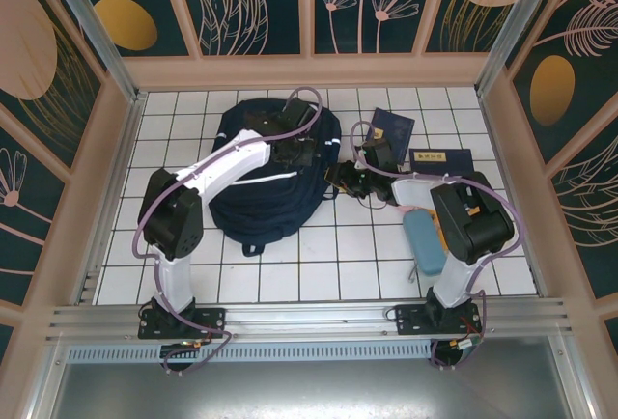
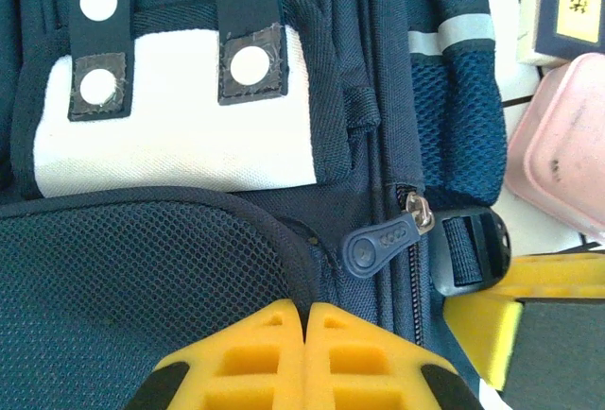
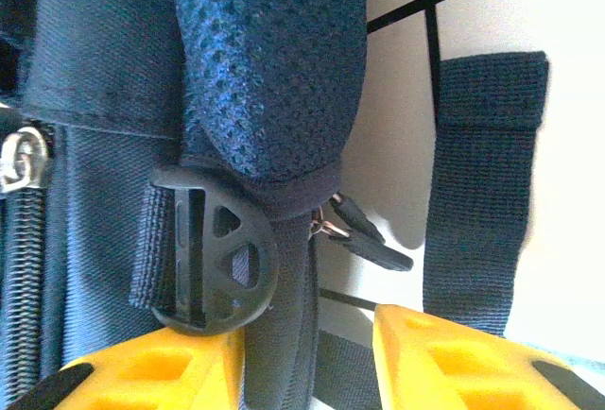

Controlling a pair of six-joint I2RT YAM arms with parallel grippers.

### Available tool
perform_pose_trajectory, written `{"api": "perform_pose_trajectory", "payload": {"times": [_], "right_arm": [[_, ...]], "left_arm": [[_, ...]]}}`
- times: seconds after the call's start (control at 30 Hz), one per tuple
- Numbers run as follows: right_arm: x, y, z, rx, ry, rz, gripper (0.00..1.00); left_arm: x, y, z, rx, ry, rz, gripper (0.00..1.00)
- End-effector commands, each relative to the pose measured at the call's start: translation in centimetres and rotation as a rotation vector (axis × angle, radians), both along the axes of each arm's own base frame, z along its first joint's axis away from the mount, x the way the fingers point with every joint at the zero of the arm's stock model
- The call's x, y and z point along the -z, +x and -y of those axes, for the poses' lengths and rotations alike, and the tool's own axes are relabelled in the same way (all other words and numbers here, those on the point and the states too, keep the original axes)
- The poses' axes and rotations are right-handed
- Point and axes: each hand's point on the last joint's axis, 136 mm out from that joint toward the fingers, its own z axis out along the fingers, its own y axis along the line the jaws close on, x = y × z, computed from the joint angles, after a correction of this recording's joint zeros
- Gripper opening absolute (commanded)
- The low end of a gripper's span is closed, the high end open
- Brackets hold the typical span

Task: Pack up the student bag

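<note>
Navy fabric with white reflective stripes marks the large student bag, which lies flat on the white tiled tabletop, toward ten o'clock from the table's centre. Its zip looks closed, so it likely needs opening before packing. The left gripper, yellow fingers pressed together on nothing, hovers over the bag's front at seven o'clock of the blue rubbery zipper pull, probably lining up for it. At the bag's three o'clock edge the right gripper stands with jaws parted astride a navy fabric strip below the black plastic buckle, apparently to steady the bag, though no pinch shows. Two small navy booklets with yellow print lie at two o'clock of the bag, and a pale blue oblong case at four o'clock.
</note>
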Motion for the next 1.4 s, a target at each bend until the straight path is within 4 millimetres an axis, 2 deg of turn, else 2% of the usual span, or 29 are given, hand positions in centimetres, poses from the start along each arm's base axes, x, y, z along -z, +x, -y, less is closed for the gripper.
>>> {"api": "perform_pose_trajectory", "payload": {"times": [0.0,0.27,0.33,0.43,0.6,0.7,0.83,0.93,1.03,1.13,1.27,1.37], "right_arm": [[1.9,-0.1,0.4,0.007,-0.049,0.003,0.4],[2.5,1.1,2.2,0.115,-0.114,0.002,0.37],[1.5,1.1,1.8,0.1,-0.078,0.041,0.37],[-1.0,0.8,1.2,0.065,-0.01,0.119,0.37],[-4.3,0.0,1.3,0.037,0.025,0.223,0.39],[-5.4,-0.4,2.1,0.058,0.031,0.252,0.4],[-5.7,-0.2,3.6,0.12,0.033,0.243,0.4],[-5.6,0.0,3.5,0.107,0.044,0.233,0.37],[-4.9,0.0,2.5,0.009,0.012,0.239,0.3],[-4.0,0.0,2.4,-0.107,-0.09,0.311,0.28],[-4.2,0.9,3.4,-0.192,-0.182,0.451,0.34],[-4.9,1.5,3.1,-0.27,-0.096,0.465,0.4]], "left_arm": [[-5.0,0.9,1.0,0.008,-0.146,0.101,0.0],[-6.1,1.1,0.6,0.009,-0.174,0.12,0.0],[-6.0,1.1,0.4,0.007,-0.172,0.119,0.0],[-5.6,1.0,0.3,0.013,-0.168,0.111,0.0],[-5.4,1.0,0.4,0.025,-0.172,0.112,0.0],[-5.6,1.2,0.2,0.017,-0.164,0.122,0.0],[-6.5,1.8,-0.7,-0.014,-0.148,0.158,0.0],[-7.6,2.0,-1.2,-0.025,-0.152,0.184,0.0],[-8.4,2.2,-1.5,-0.028,-0.149,0.201,0.0],[-8.8,2.4,-1.9,-0.036,-0.124,0.211,0.0],[-9.1,2.6,-2.5,-0.047,-0.101,0.223,0.0],[-9.6,2.7,-2.8,-0.054,-0.092,0.231,0.0]]}}
